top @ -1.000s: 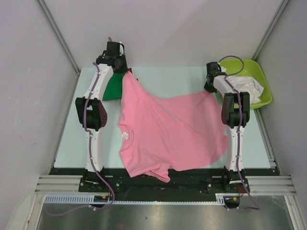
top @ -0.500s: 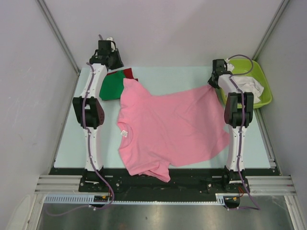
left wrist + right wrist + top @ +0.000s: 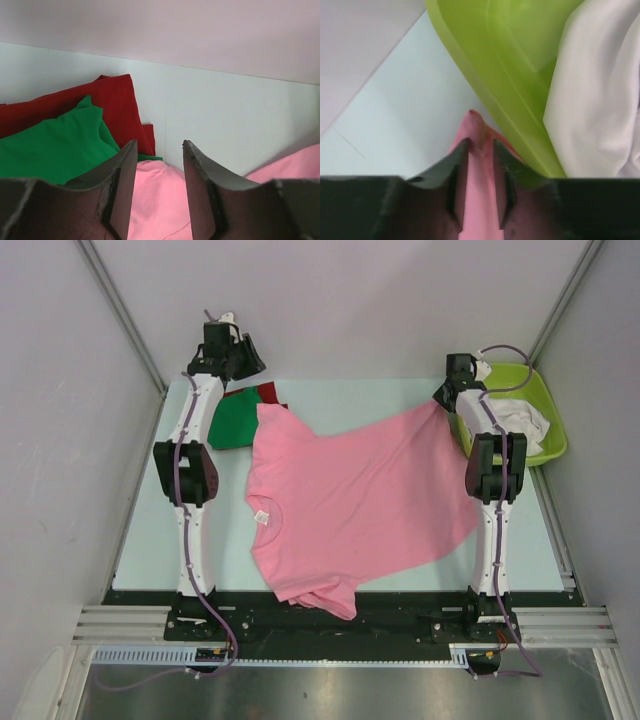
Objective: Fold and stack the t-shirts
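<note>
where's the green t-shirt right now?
In the top view, the green t-shirt lies at the far left of the table, on top of the red t-shirt, with a corner of the pink t-shirt against its right edge.

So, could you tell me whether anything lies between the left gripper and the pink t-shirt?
Nothing visible does: the left gripper stands open right above the pink t-shirt edge; the green t-shirt and red t-shirt lie beside it, not between.
</note>
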`<state>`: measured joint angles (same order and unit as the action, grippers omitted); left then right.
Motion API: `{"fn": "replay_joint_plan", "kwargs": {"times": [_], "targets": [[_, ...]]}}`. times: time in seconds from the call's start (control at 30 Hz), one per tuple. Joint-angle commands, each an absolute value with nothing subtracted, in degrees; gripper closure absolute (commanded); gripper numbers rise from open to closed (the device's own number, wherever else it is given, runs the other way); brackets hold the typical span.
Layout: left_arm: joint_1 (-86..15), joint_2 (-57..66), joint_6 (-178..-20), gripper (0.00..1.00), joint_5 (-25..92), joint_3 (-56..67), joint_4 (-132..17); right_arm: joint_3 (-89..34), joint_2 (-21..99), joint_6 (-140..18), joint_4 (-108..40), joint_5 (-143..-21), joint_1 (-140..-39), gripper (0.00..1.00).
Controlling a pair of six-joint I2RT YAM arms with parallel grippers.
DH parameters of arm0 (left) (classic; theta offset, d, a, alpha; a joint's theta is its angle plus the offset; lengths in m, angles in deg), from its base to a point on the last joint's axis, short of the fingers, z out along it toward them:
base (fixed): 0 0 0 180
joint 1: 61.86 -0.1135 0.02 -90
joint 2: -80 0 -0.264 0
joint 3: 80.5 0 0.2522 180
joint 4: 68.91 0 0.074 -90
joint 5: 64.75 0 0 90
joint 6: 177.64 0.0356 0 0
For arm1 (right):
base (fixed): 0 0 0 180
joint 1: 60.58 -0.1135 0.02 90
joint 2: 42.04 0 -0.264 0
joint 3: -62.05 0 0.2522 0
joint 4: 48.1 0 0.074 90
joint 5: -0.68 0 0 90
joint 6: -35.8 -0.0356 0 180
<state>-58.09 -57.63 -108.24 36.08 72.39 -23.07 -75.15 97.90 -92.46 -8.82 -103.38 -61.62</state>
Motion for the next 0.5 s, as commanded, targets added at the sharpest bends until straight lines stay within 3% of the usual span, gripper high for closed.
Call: {"fn": "replay_joint_plan", "kwargs": {"times": [0.0, 0.03, 0.07, 0.2, 0.33, 0.47], "targets": [[-58.43, -56.68, -109.44, 0.52, 36.24, 74.77, -24.65, -79.51, 99.11, -92.88, -8.4, -104.35, -61.72, 0.45], [-58.34, -56.41, -109.7, 0.51, 36.76, 74.59, -24.47, -79.25, 98.85, -92.53, -8.67, -105.04, -61.81, 0.12], [-58.34, -56.06, -109.7, 0.51, 36.94, 74.07, -24.47, -78.81, 97.98, -92.09, -8.93, -105.66, -62.16, 0.01], [-58.08, -51.15, -109.35, 0.45, 35.8, 67.85, -24.47, -73.63, 92.01, -90.59, -14.27, -107.34, -63.21, 0.0], [-56.86, -41.07, -109.44, 0.41, 32.65, 58.7, -24.56, -67.74, 83.57, -87.35, -19.56, -101.04, -66.45, 0.0], [-56.67, -31.58, -111.9, 0.36, 30.53, 46.75, -25.61, -71.67, 82.14, -81.29, -14.59, -92.32, -73.38, 0.0]]}}
